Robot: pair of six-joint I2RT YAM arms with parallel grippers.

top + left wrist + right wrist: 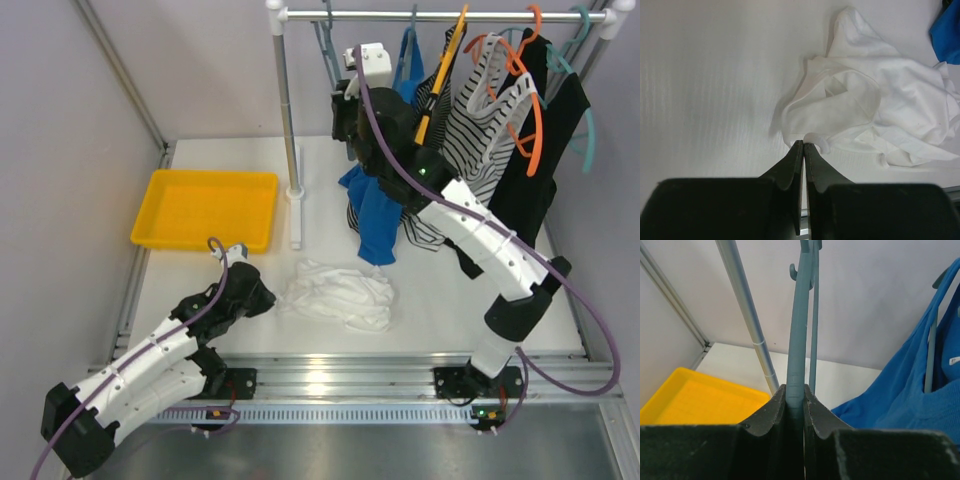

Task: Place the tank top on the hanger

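Observation:
The white tank top (340, 292) lies crumpled on the table near the front; it fills the upper right of the left wrist view (880, 105). My left gripper (265, 298) is at its left edge, jaws shut (804, 144) with a rolled hem of the fabric pinched at the tips. The grey-blue hanger (327, 50) hangs at the left end of the rail. My right gripper (345, 105) is raised to it and shut on its thin arm (799, 330), which runs up from between the fingers (795, 392).
A yellow tray (205, 205) sits at the back left. The rack's pole (285, 110) and rail (440, 15) carry a blue top (375, 215), a striped top (480, 130), a black garment (545, 150), orange hangers (530, 110) and a teal hanger (588, 90).

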